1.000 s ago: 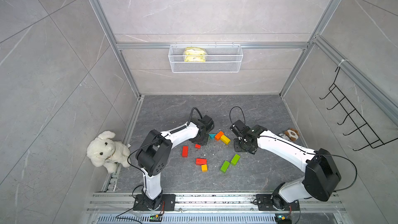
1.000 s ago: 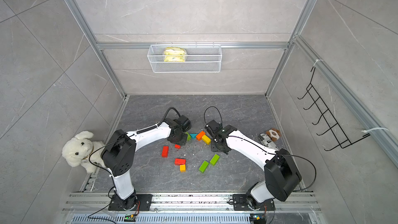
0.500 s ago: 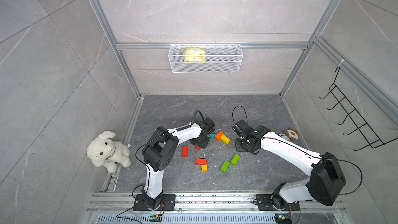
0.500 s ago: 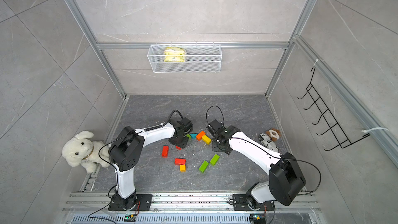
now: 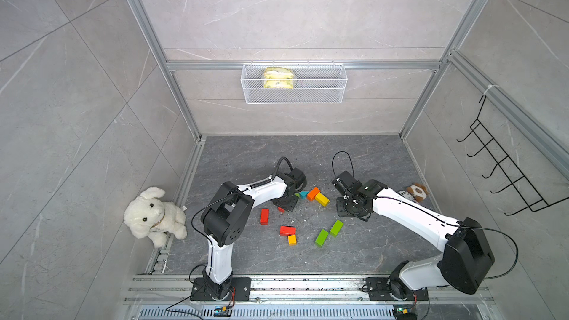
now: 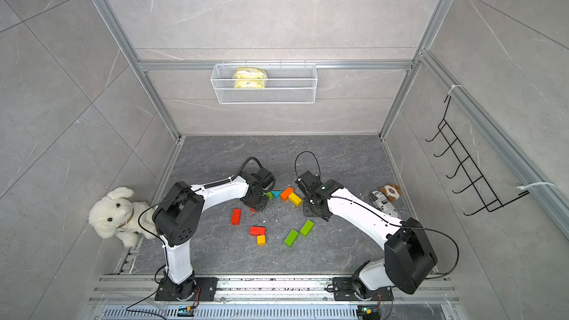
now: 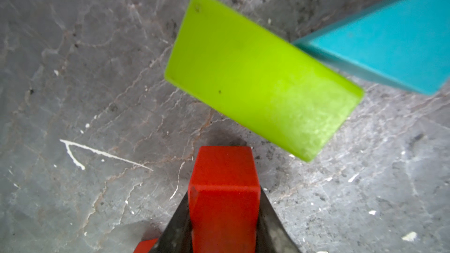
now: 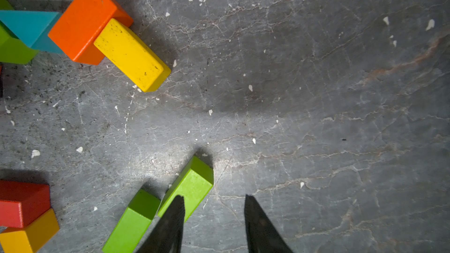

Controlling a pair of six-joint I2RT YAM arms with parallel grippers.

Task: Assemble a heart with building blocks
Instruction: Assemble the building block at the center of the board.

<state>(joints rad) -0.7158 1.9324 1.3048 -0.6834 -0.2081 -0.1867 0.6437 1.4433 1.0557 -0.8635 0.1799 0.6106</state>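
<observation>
My left gripper (image 7: 224,189) is shut on a red block (image 7: 224,166) held end-down just above the floor, close to a green oblong (image 7: 258,79) that touches the teal triangle (image 7: 389,45). In both top views the teal triangle (image 5: 303,194), an orange block (image 5: 313,193) and a yellow block (image 5: 322,199) lie touching in a bent row. My right gripper (image 8: 213,197) stands open over bare floor beside two green blocks (image 8: 192,183). Loose in front lie a red oblong (image 5: 264,216), another red one (image 5: 287,230) and the yellow-orange cube (image 5: 292,239).
A white plush dog (image 5: 154,213) sits outside the left rail. A small brown plush toy (image 5: 417,192) lies by the right wall behind my right arm. A wire basket (image 5: 294,83) hangs on the back wall and a black hook rack (image 5: 505,173) on the right wall.
The left arm's elbow has shifted a little to the right while its gripper stays by the green oblong with the red block. The right arm has barely moved.
</observation>
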